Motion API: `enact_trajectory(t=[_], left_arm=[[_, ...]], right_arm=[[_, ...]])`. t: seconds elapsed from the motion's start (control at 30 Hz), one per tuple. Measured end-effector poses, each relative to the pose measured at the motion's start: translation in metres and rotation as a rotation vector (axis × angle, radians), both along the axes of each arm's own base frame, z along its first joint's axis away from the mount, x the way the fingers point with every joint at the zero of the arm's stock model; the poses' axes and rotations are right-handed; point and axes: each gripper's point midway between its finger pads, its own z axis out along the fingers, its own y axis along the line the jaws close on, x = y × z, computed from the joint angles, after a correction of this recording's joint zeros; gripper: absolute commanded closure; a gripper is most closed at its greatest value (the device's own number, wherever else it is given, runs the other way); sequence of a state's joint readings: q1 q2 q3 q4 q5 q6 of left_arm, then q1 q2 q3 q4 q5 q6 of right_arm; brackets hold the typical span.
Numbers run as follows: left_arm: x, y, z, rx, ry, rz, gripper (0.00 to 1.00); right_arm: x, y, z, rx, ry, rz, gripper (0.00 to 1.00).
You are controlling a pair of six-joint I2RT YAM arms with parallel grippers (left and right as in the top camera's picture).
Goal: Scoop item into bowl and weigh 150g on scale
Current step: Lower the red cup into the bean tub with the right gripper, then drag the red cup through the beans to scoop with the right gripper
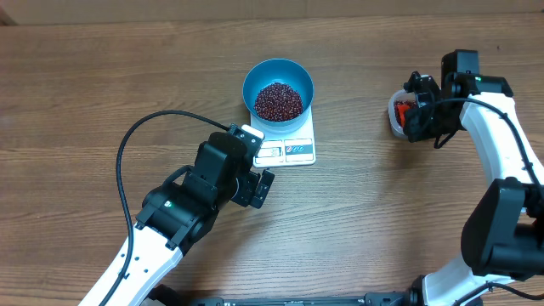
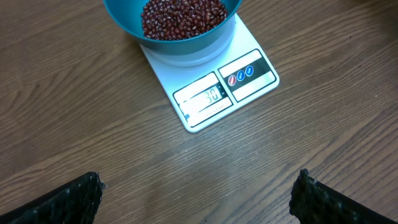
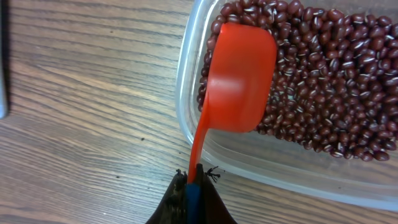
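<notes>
Beans (image 1: 279,100) were heaped in the bowl (image 1: 251,81) on the scale (image 1: 293,151). More seemed needed, the scoop (image 3: 239,78) being clamped by the right gripper (image 3: 193,180) in the tub (image 3: 280,171), the left gripper (image 2: 196,190) held apart.

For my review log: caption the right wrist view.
The right end effector grips a red scoop over beans in the clear tub.

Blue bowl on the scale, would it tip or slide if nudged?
Probably slides rather than tips: the blue bowl holds a heap of beans low inside, weighting it. Its base sits on the smooth white scale, so it may skid easily.
</notes>
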State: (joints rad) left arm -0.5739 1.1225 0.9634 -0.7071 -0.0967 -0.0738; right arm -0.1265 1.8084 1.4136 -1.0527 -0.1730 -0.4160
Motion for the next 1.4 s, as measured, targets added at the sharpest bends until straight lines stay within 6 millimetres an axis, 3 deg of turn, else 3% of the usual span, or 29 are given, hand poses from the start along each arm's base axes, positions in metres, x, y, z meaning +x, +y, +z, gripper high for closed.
enact_trajectory(t=[0.4, 1.03, 1.4], left_arm=[[0.0, 0.0, 0.0, 0.0, 0.0, 0.0, 0.0], [0.0, 0.0, 0.0, 0.0, 0.0, 0.0, 0.01], [0.0, 0.0, 0.0, 0.0, 0.0, 0.0, 0.0]], right_arm=[[0.0, -0.021, 0.009, 0.182, -0.034, -0.09, 0.96], [-0.004, -0.053, 0.02, 0.319, -0.092, -0.182, 0.96], [0.004, -0.084, 0.016, 0.205, -0.136, -0.215, 0.96]])
